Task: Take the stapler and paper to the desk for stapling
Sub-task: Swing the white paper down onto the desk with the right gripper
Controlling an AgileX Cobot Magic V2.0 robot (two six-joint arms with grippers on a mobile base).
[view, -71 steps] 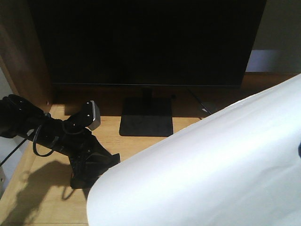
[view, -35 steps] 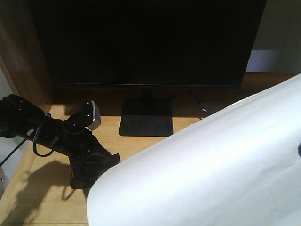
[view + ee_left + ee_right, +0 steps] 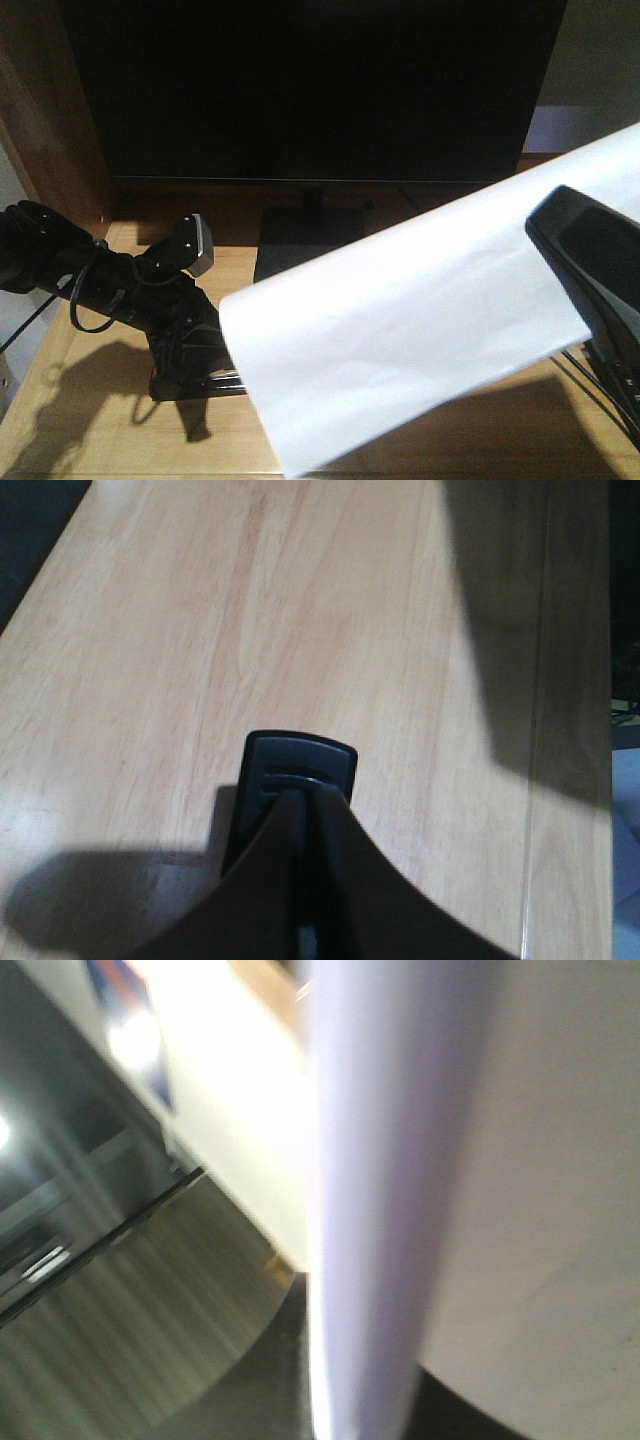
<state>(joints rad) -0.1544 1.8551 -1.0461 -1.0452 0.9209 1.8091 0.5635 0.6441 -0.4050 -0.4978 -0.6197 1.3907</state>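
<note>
- Now the paper (image 3: 400, 320) has swung back and to the right. A moment ago it filled the lower right of the front view; it now hangs as a tilted band across the middle, clear of the bench (image 3: 100, 420), in front of the monitor (image 3: 310, 90).
- That shift uncovers the right gripper (image 3: 565, 230) at the sheet's right edge and the bench below the left arm, which has not moved.
- For the task, I judge the paper is over the bench but not yet laid flat, so setting it down is what remains on that side.
- The right gripper is clamped on the paper's edge. Its wrist view is blurred and shows the sheet edge-on, close up, with the room beyond.
- The left gripper (image 3: 185, 370) sits low on the bench, its jaws drawn in around the stapler (image 3: 298, 770). The stapler's black front end pokes out beyond them and seems to rest on the wood.
- The stapler lies just beside the paper's lower left corner.
</note>
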